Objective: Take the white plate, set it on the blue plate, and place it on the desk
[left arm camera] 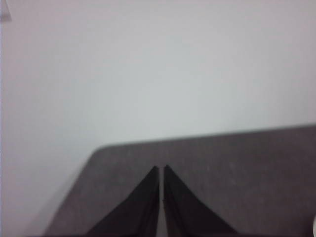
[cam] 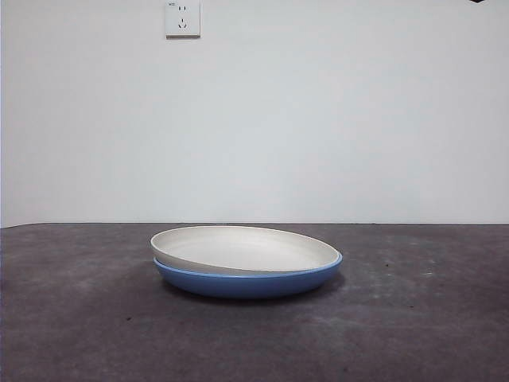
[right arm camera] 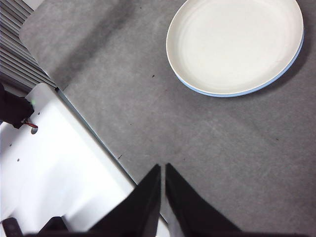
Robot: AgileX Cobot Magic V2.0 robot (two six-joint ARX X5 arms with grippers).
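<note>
Progress: I read the stacking step as done. The white plate (cam: 245, 248) sits nested in the blue plate (cam: 248, 282), slightly tilted, its left edge riding higher than the blue rim.
What is left: the last words, "put it on desk", I can't pin down. The stack already rests on the desk (cam: 79, 318); if the white plate has to come off and be laid down separately, that part is not done.
White plate position: near the middle of the desk in the front view, held by neither arm; in the right wrist view only a thin blue crescent shows past its edge.
Left gripper (left arm camera: 161, 170): jaws pressed together, nothing between them, over bare desk near its edge, only a sliver of the white plate at the right edge of its view.
Right gripper (right arm camera: 162, 168): jaws pressed together and holding nothing, well apart from the plates, above the desk's edge beside a white frame (right arm camera: 54, 168).
Arms: I judge the right one to be waiting while the left one moves; the front view shows only a black tip at the top right corner.
Count: one white plate, one blue plate, two grippers, one wall socket (cam: 182, 17).
</note>
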